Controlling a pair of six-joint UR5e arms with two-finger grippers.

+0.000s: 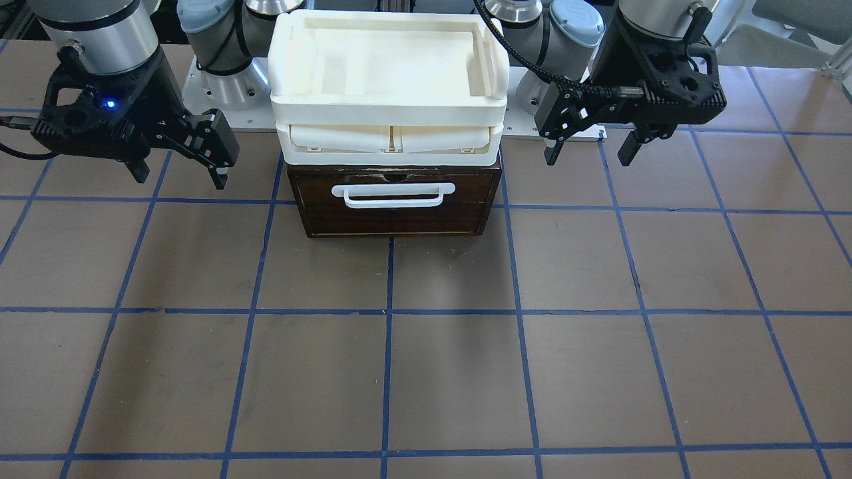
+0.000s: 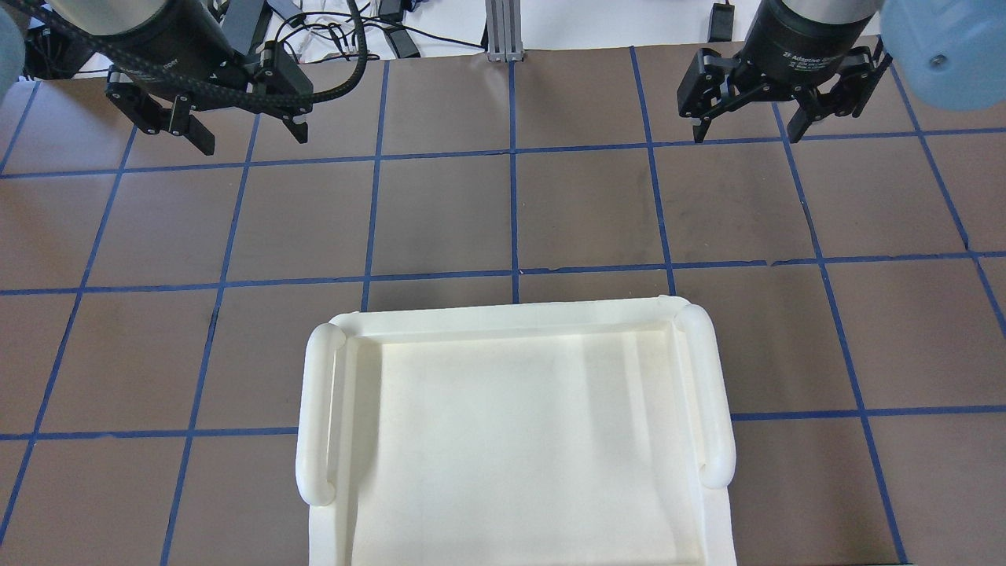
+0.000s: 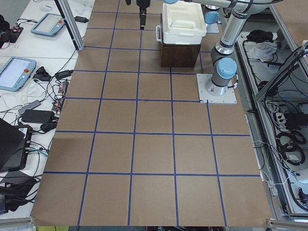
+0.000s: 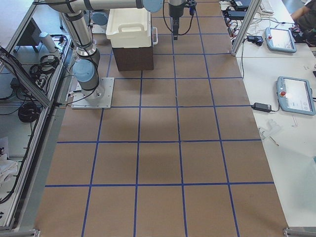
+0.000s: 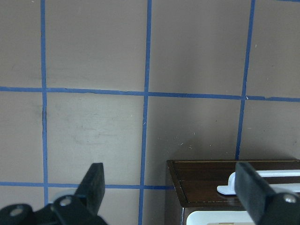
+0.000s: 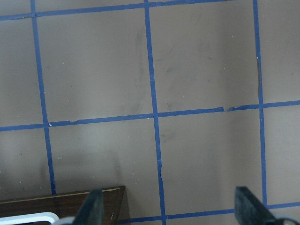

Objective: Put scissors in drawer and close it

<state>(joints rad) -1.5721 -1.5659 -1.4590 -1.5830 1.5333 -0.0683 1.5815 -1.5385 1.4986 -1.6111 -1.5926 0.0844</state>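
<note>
The drawer (image 1: 393, 216) is a dark brown wooden box with a white bar handle (image 1: 393, 194), and it stands shut at the robot's side of the table. The scissors show in no view. My left gripper (image 1: 589, 150) hangs open and empty above the table beside the drawer; it also shows in the overhead view (image 2: 251, 140) and in the left wrist view (image 5: 171, 187). My right gripper (image 1: 180, 174) hangs open and empty on the drawer's other side, also in the overhead view (image 2: 747, 135). The drawer's corner shows in both wrist views (image 5: 201, 180) (image 6: 70, 204).
A cream-white plastic tray unit (image 1: 389, 86) sits on top of the drawer box and hides it in the overhead view (image 2: 519, 440). The brown table (image 1: 426, 372) carries a blue tape grid. Desks with tablets (image 4: 294, 94) stand beyond its far edge.
</note>
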